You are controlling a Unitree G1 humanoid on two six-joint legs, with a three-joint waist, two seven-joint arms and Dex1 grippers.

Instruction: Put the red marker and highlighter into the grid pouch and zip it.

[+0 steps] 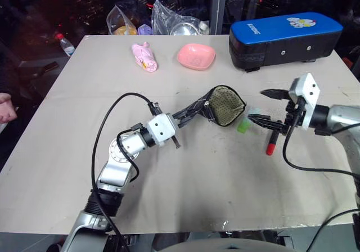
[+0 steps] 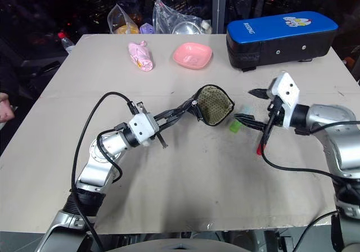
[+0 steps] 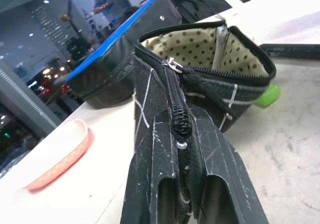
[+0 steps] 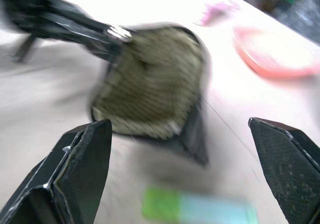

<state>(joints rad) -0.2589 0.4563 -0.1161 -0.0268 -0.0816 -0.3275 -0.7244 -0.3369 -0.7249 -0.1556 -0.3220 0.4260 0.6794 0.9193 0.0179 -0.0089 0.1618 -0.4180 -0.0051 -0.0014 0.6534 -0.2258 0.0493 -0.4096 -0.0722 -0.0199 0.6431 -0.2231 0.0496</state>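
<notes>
The grid pouch (image 1: 226,107) stands propped with its mouth wide, showing the dotted tan lining (image 3: 200,46). My left gripper (image 1: 203,106) is shut on the pouch's zipper edge (image 3: 179,134) and holds it up from the left. The highlighter (image 1: 243,125), mint with a green end, lies on the table just right of the pouch mouth. The red marker (image 1: 271,145) lies further right, its upper half crossed by my right arm's finger. My right gripper (image 1: 269,107) hovers open to the right of the pouch, above both pens, with nothing between its fingers (image 4: 80,174).
A blue-and-black padded case (image 1: 284,38) stands at the back right. A pink bowl (image 1: 196,55) and a pink soft item (image 1: 144,56) lie at the back centre, with plastic bags (image 1: 174,21) behind. A person's hand (image 1: 5,107) is at the left edge.
</notes>
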